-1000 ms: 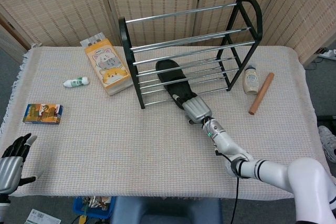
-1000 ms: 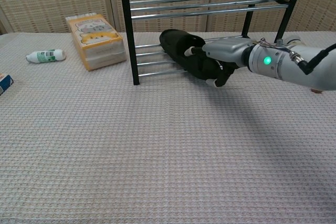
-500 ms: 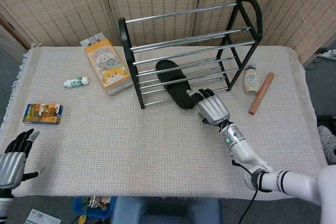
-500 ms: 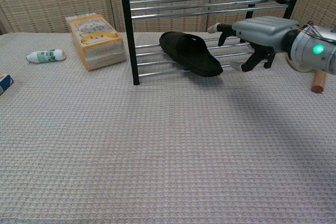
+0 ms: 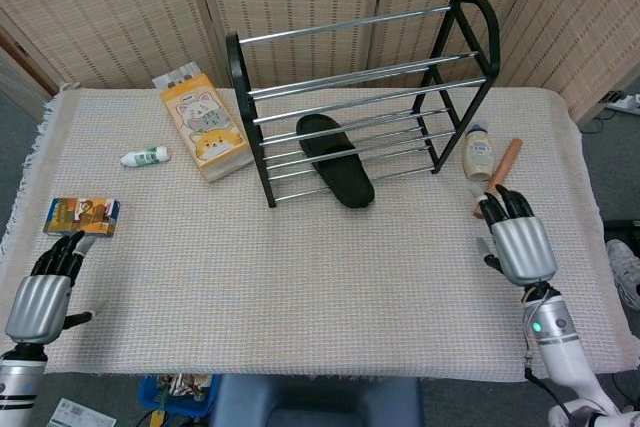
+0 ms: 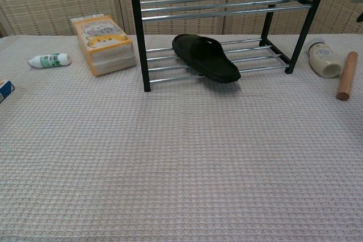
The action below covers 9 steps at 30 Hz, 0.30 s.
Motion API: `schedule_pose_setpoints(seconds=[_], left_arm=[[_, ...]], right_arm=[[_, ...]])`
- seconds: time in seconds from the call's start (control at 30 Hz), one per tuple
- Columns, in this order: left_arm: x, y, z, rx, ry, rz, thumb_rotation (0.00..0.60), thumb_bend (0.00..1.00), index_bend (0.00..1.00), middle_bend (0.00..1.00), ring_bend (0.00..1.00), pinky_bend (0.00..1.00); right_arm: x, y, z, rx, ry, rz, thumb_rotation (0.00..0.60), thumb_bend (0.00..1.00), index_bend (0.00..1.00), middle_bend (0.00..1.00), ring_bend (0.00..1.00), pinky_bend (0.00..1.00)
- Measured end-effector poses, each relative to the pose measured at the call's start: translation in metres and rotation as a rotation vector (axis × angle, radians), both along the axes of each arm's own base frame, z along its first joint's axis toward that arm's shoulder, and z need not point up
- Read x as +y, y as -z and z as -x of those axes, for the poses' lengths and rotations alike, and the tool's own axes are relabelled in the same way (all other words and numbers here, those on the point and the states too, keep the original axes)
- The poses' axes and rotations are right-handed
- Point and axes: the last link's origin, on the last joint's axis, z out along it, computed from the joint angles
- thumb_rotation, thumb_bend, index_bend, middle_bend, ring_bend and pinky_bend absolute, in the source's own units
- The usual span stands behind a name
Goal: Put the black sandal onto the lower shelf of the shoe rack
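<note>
I see the black sandal (image 5: 336, 161) lying across the shoe rack's (image 5: 360, 97) lower shelf bars, long axis diagonal, near end overhanging the counter (image 5: 300, 277). My right hand (image 5: 518, 237) sits well apart, released, fingers spread.

No wording can be made out anywhere from here. The orange box (image 5: 205, 127) carries cartoon cat faces, but its lettering is too small to read. The printing on the small white tube (image 5: 145, 156), the colourful packet (image 5: 82, 216) and the cream bottle (image 6: 323, 60) is blurred too.
</note>
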Motion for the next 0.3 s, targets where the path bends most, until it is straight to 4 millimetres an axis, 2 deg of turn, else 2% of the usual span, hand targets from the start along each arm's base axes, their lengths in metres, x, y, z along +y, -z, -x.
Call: schedule_pose_setpoints(seconds=[0.07, 0.3], left_arm=[[0.001, 0.002, -0.001, -0.001, -0.003, -0.002, 0.600, 0.19, 0.10, 0.08, 0.08, 0.20], [-0.003, 0.003, -0.011, -0.004, -0.008, -0.029, 0.600, 0.19, 0.10, 0.08, 0.08, 0.20]], right_arm=[[0.018, -0.009, 0.013, -0.008, 0.038, 0.027, 0.600, 0.20, 0.01, 0.15, 0.09, 0.15], [0.070, -0.026, 0.045, -0.052, 0.126, 0.083, 0.600, 0.20, 0.01, 0.15, 0.08, 0.15]])
